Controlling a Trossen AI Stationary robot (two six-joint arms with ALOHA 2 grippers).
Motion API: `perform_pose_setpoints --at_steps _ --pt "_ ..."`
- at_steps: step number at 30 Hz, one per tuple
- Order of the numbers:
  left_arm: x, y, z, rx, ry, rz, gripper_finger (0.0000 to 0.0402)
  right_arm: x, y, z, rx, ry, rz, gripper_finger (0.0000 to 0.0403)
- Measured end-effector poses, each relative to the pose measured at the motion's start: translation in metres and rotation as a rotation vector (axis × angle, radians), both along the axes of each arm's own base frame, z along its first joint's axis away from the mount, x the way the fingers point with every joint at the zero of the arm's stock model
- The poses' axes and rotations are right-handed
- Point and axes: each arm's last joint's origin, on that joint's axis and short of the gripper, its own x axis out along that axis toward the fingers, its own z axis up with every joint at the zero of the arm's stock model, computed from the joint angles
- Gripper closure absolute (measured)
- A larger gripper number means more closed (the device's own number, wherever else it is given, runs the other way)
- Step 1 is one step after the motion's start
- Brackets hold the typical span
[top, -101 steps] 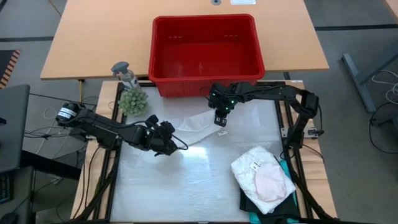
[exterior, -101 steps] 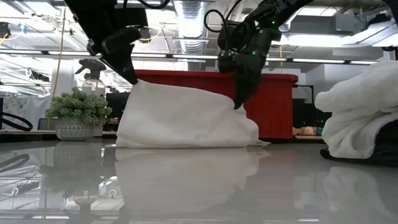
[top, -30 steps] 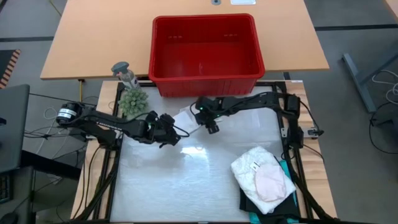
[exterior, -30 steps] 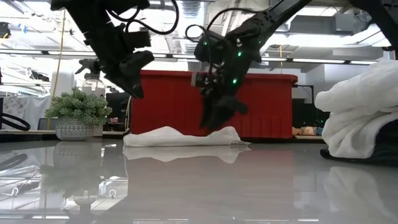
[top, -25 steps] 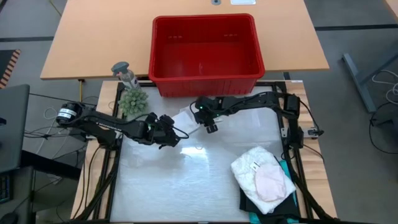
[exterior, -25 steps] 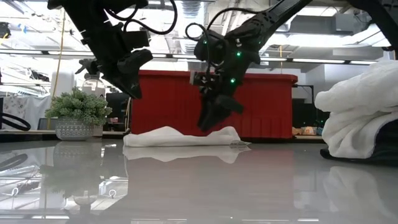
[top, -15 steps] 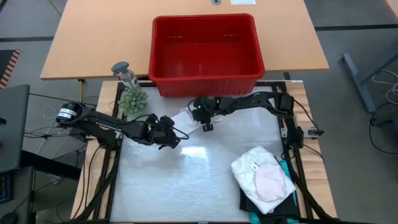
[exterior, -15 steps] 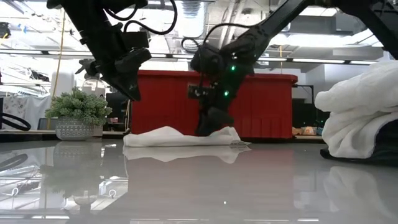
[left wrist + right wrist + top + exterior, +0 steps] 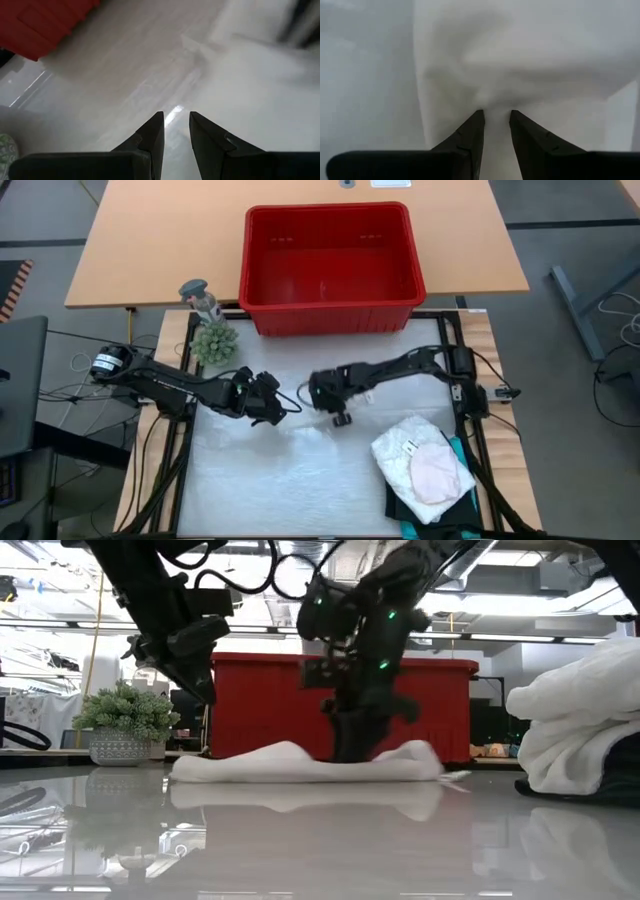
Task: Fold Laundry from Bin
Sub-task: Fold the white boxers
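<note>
A small white cloth [image 9: 270,764] from the laundry lies low and stretched out on the glossy table in front of the red bin [image 9: 330,265], whose inside shows nothing. My right gripper [image 9: 350,752] comes down onto the cloth's middle and is shut on it [image 9: 495,107]. My left gripper [image 9: 266,404] hovers above the table by the cloth's left end. Its fingers [image 9: 152,132] stand a little apart with nothing between them. The cloth shows blurred beyond them [image 9: 260,65]. My right gripper pinches a bunched-up fold of the white cloth [image 9: 495,100] between its two fingers, near the cloth's middle. The fingers come from above, pointing steeply down. The cloth stays on the table and trails out flat to both sides of the fingers [image 9: 410,760].
A stack of folded garments [image 9: 422,463] sits at the table's near right corner, with white and pink on top. A small potted plant [image 9: 212,342] and a spray bottle [image 9: 200,298] stand at the far left. The bin stands on the wooden desk [image 9: 150,240] behind.
My right gripper has sunk onto the cloth, narrowed its fingers on it and moved toward the table's near edge. The cloth has slid along the table with it and now lies nearer and more spread out.
</note>
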Motion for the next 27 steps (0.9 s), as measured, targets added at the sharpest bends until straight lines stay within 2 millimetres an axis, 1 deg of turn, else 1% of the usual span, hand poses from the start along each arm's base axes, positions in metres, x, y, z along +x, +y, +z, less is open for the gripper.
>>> perform_pose_setpoints --at_steps 3,5,6,9,10,11,13,17,20,22,25,27 --pt "0.000 0.000 0.000 0.006 -0.002 0.001 0.0320 -0.007 0.024 0.005 0.051 0.055 0.087 0.0280" --pt "0.000 0.000 0.000 0.011 0.001 -0.008 0.0320 -0.009 0.035 0.016 0.070 0.071 0.122 0.0280" --pt "0.000 0.000 0.000 0.015 0.007 -0.017 0.0320 -0.008 0.039 0.025 0.092 0.071 0.137 0.0280" --pt "0.000 -0.001 0.000 0.023 0.017 -0.037 0.0320 -0.007 0.039 0.067 0.124 -0.002 0.162 0.0279" --pt "0.000 -0.001 0.000 0.025 0.018 -0.039 0.0320 -0.006 0.038 0.078 0.123 -0.026 0.165 0.0279" --pt "0.001 -0.001 0.000 0.025 0.017 -0.041 0.0320 -0.006 0.036 0.085 0.119 -0.048 0.170 0.0279" --pt "0.000 -0.003 0.000 0.023 0.019 -0.046 0.0320 0.000 0.033 0.092 0.110 -0.109 0.195 0.0279" --pt "-0.004 -0.005 0.000 0.021 0.041 -0.050 0.0320 0.012 0.024 0.090 0.154 -0.195 0.243 0.0261" --pt "-0.010 -0.009 0.002 0.022 0.063 -0.046 0.0320 0.020 0.017 0.075 0.193 -0.191 0.237 0.0230" --pt "-0.017 -0.012 0.006 0.039 0.065 -0.034 0.0320 0.025 0.010 0.065 0.185 -0.193 0.225 0.0207" --pt "-0.028 -0.016 0.016 0.048 0.028 -0.021 0.0320 0.027 -0.001 0.065 0.181 -0.217 0.196 0.0176" --pt "-0.034 -0.017 0.024 0.048 -0.020 -0.004 0.0320 0.027 -0.007 0.065 0.172 -0.226 0.198 0.0166"
